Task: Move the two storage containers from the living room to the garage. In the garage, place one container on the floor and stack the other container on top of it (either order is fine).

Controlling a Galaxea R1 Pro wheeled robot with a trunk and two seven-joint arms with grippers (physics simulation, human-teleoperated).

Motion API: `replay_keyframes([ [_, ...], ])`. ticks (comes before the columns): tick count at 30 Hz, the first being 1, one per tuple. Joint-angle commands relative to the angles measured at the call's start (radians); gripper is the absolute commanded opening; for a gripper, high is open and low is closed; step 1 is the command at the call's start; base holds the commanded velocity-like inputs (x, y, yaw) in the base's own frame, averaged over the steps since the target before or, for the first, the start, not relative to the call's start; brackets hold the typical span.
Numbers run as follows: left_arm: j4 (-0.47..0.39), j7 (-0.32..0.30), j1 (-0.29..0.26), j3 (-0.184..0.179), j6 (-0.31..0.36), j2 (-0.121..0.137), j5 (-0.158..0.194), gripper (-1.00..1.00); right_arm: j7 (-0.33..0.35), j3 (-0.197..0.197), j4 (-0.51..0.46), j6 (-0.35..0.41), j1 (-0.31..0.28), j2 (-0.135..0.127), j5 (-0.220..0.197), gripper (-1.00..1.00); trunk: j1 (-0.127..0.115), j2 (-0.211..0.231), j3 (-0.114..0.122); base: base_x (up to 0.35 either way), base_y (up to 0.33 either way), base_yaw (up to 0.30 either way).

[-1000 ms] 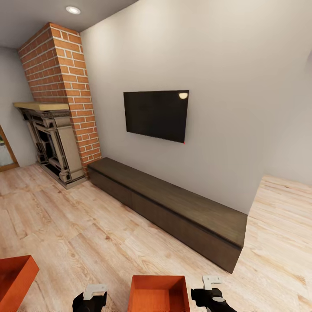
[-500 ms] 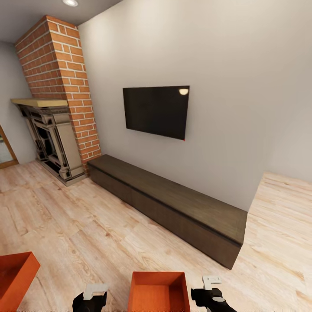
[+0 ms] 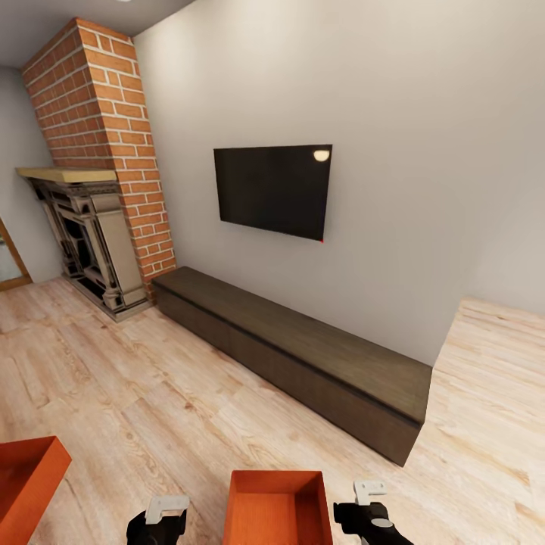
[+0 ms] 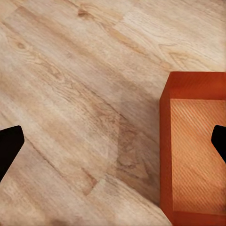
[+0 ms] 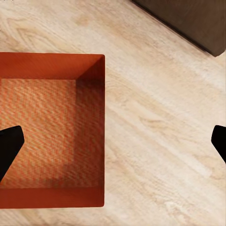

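Two orange-red storage containers rest on the living room's wood-plank floor. One container lies at the bottom middle of the head view, between my two arms; the other is cut off at the bottom left. My left gripper hangs just left of the middle container and my right gripper just right of it. In the left wrist view the gripper is open over bare planks beside that container. The right gripper is open too, one fingertip above the ribbed inside of the container.
A long low dark-brown cabinet runs along the wall ahead under a black TV. A brick chimney with an ornate fireplace stands at the left. Wood floor continues past the cabinet's right end.
The whole picture has slid slightly upward, so the camera has moved. Both grippers keep their places in the view and stay open; the containers have not been touched.
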Motion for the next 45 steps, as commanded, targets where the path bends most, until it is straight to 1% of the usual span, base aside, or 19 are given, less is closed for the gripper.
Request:
replay_keyframes([
  [1, 0.001, 0.003, -0.001, -0.002, -0.003, 0.0, 0.001, 1.0, -0.004, 0.001, 0.001, -0.004, -0.001, 0.0, 0.002, 1.0, 0.0, -0.001, -0.001, 0.0, 0.0, 0.0],
  [10, 0.001, 0.003, -0.001, -0.002, -0.005, 0.0, 0.001, 1.0, -0.004, 0.001, 0.001, -0.009, -0.001, 0.0, 0.003, 1.0, 0.0, -0.001, -0.002, 0.0, 0.0, 0.0],
  [45, -0.002, 0.003, -0.001, -0.004, -0.004, -0.001, 0.0, 1.0, -0.004, 0.003, 0.0, -0.013, -0.001, 0.003, 0.003, 1.0, 0.134, -0.246, -0.111, 0.0, 0.0, 0.0],
])
